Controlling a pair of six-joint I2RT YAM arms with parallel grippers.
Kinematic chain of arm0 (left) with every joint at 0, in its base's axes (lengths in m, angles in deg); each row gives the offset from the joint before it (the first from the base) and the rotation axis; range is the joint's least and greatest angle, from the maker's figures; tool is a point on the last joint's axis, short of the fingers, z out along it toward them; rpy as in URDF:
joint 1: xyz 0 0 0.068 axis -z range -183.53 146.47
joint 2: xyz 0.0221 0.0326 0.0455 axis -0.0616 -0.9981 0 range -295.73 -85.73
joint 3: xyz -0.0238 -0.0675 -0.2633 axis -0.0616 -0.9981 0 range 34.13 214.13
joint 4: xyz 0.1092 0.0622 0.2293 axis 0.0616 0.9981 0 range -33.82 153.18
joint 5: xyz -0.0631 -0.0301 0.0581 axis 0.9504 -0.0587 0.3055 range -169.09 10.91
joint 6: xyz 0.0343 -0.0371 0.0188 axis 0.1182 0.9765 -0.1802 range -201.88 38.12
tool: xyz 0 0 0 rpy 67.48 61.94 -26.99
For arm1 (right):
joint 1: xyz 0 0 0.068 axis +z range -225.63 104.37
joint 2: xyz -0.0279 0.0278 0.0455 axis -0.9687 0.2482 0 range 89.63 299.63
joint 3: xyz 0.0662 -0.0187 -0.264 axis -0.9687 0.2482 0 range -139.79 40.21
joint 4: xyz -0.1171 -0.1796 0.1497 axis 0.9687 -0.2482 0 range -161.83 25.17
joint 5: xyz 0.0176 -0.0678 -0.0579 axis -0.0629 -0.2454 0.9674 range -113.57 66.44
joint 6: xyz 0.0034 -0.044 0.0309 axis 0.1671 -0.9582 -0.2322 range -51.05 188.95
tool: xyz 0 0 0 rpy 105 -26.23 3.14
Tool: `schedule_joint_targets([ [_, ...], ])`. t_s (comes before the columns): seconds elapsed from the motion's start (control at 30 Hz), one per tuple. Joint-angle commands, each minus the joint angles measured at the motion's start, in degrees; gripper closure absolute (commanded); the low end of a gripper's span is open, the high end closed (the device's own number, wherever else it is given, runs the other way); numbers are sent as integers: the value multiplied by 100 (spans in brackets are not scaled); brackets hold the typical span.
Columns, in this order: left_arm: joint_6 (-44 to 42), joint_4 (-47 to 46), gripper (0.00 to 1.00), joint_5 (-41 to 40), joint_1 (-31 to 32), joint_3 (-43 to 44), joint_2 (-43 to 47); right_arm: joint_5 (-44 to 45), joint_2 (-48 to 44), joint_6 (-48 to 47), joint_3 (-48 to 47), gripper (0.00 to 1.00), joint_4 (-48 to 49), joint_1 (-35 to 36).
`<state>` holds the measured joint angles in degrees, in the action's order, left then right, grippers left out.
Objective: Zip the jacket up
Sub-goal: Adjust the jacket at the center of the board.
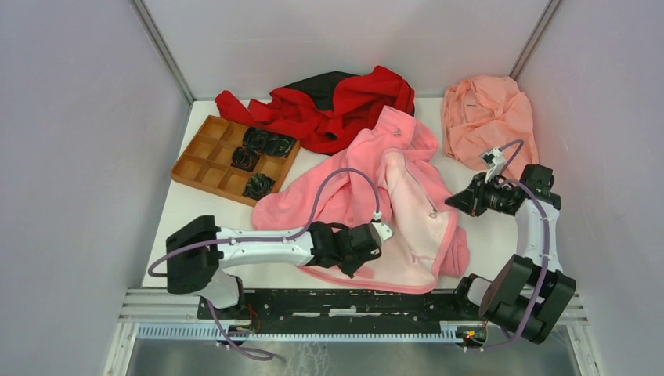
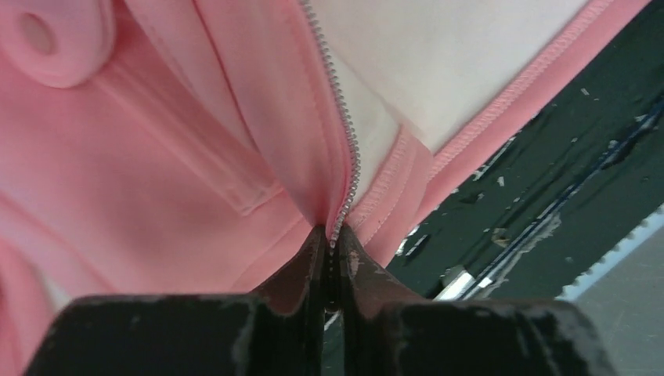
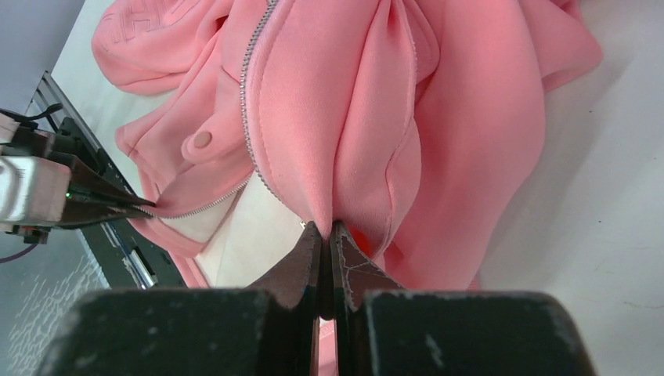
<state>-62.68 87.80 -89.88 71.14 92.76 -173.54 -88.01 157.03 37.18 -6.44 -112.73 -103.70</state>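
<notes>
The jacket (image 1: 407,145) lies open in the middle of the worktop (image 1: 196,215), hem at the near edge. Your left gripper (image 2: 333,249) is clamped on the zipper (image 2: 350,133) end, and the teeth run away toward the far edge. Your right gripper (image 3: 327,235) pinches a fold of the jacket.

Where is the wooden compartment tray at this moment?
Top view: the wooden tray lies at the far left of the table, beside the red-and-black garment, left of the pink jacket.

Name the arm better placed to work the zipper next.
Left, probably: the left pincer is shut on the end of the metal zipper teeth of the bright pink fleece jacket; the right pincer pinches a fabric fold.
</notes>
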Motion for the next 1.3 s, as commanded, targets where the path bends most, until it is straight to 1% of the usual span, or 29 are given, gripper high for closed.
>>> schedule_joint_targets([
  [0.0, 51, -743, 74, 1252, 20, -115, 125, -136, -96, 215, 106, 100, 335, 111],
  [0.07, 185, -1035, 58, 1520, 22, -254, 418, -133, -74, 219, 153, 100, 338, 165],
  [0.13, 290, -1217, 42, 1550, 15, -386, 863, -142, -67, 222, 196, 100, 355, 226],
  [0.3, 403, -1399, 3, 1101, -105, -872, 2442, -149, -125, 384, 312, 100, 547, 388],
  [0.33, 408, -1466, 1, 1027, -169, -999, 2769, -163, -139, 398, 322, 100, 556, 415],
  [0.4, 461, -1629, 0, 888, -327, -1229, 3321, -177, -159, 446, 331, 100, 589, 460],
  [0.43, 548, -1697, 0, 863, -447, -1331, 3448, -180, -174, 472, 340, 100, 611, 478],
  [0.5, 830, -1916, 1, 982, -721, -1532, 3500, -180, -198, 513, 350, 100, 647, 485],
  [0.57, 1249, -2351, 2, 1281, -975, -1762, 3295, -176, -218, 572, 375, 100, 696, 495],
  [0.6, 1504, -2634, 2, 1308, -1024, -1883, 3118, -177, -222, 593, 389, 100, 716, 496],
  [0.63, 1785, -2805, 2, 1159, -1045, -1964, 2914, -175, -229, 624, 401, 100, 741, 496],
  [0.7, 2279, -2943, 2, 579, -1045, -1974, 2450, -169, -236, 666, 418, 100, 781, 504],
  [0.77, 2740, -2779, 2, 13, -1043, -1743, 1920, -158, -237, 747, 444, 100, 860, 505],
  [0.83, 3034, -2488, 2, -257, -1042, -1352, 1328, -164, -238, 783, 455, 100, 900, 505],
  [0.97, 3446, -2134, 0, -477, -1031, -631, 340, -171, -235, 830, 464, 100, 955, 505],
  [1.13, 3507, -2652, 0, -311, -1031, -361, -249, -183, -228, 830, 482, 100, 980, 505],
  [1.27, 3419, -2573, 1, -255, -1027, -46, -808, -215, -183, 865, 512, 100, 1051, 505],
])
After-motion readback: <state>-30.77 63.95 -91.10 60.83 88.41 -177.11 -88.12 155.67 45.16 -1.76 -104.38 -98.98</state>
